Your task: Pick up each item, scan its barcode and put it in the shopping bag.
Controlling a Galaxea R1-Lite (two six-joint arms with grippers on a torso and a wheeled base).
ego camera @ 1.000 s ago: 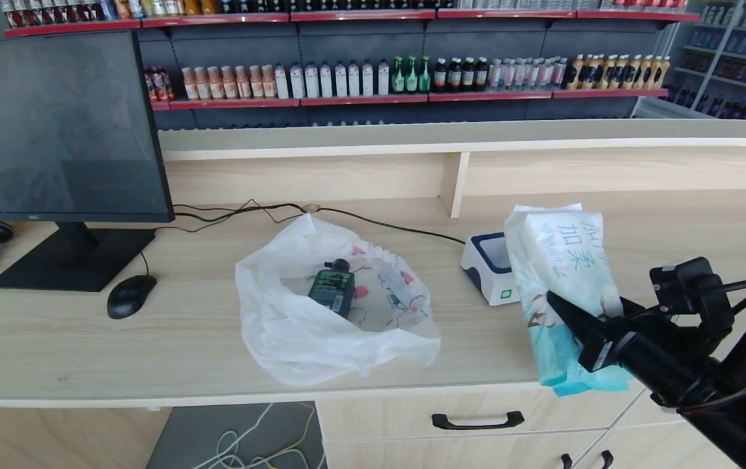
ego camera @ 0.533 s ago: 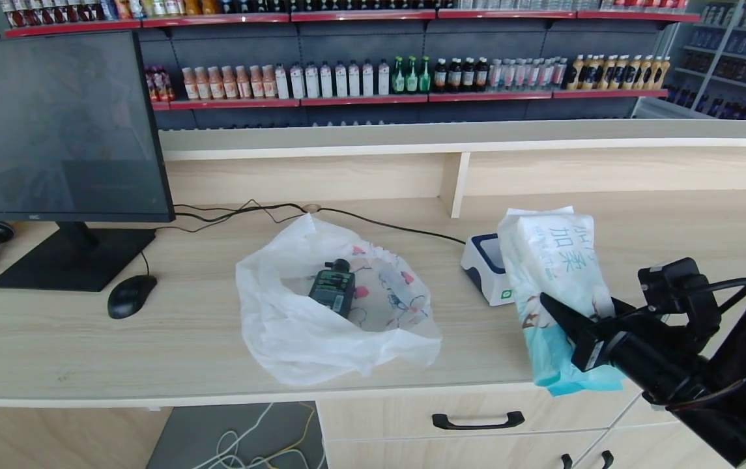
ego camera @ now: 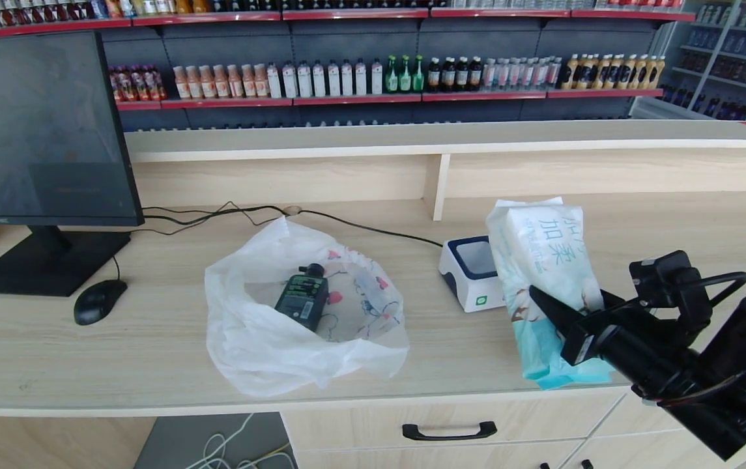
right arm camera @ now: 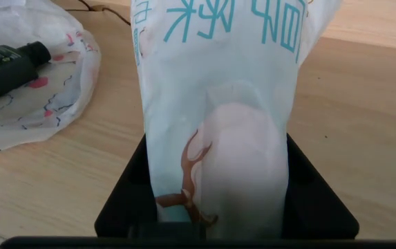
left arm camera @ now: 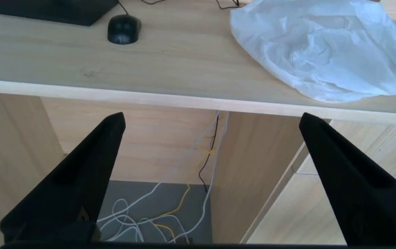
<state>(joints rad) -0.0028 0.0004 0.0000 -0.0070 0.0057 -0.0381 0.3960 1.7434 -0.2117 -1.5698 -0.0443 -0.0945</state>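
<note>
My right gripper (ego camera: 558,316) is shut on a white and teal tissue pack (ego camera: 545,273), holding it upright above the counter's front right, just right of the white barcode scanner (ego camera: 470,272). In the right wrist view the tissue pack (right arm camera: 218,131) stands between the black fingers (right arm camera: 125,200). The white shopping bag (ego camera: 301,312) lies open mid-counter with a dark green bottle (ego camera: 301,298) inside; the right wrist view shows the bag (right arm camera: 35,97) and bottle (right arm camera: 7,62) too. My left gripper (left arm camera: 211,180) is held open in front of the counter edge, the bag (left arm camera: 322,45) beyond it.
A monitor (ego camera: 40,130) on a black stand and a black mouse (ego camera: 99,301) sit at the counter's left, with cables (ego camera: 216,215) running behind the bag. A raised shelf (ego camera: 451,140) backs the counter. Drawers with a black handle (ego camera: 449,431) lie below the front edge.
The head camera has shifted, so the whole scene sits further left. My right gripper has carried the tissue pack slightly leftward.
</note>
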